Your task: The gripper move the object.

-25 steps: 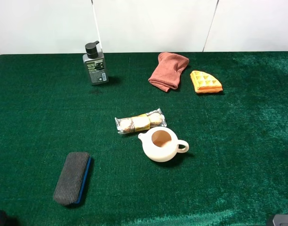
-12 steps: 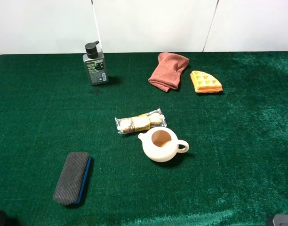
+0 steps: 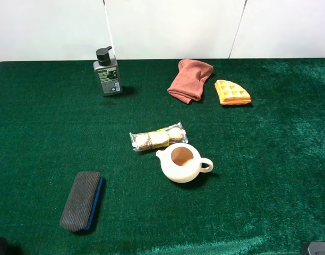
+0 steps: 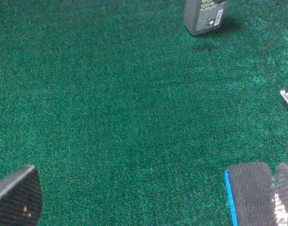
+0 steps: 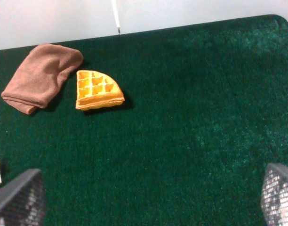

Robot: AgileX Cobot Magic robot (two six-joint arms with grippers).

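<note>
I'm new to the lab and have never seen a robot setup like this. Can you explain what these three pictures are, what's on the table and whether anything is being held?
This is a robot with two arms, each ending in a gripper. One picture comes from a camera mounted high; the other two come from cameras on the arms' wrists. On the green cloth-covered table are a grey pump bottle, a folded pinkish-brown cloth, an orange waffle wedge, a clear-wrapped snack pack, a cream lidless teapot and an oblong dark grey felt block with a blue base. Each wrist view shows its own gripper's dark fingers: the left gripper and the right gripper are open, holding nothing.
</note>
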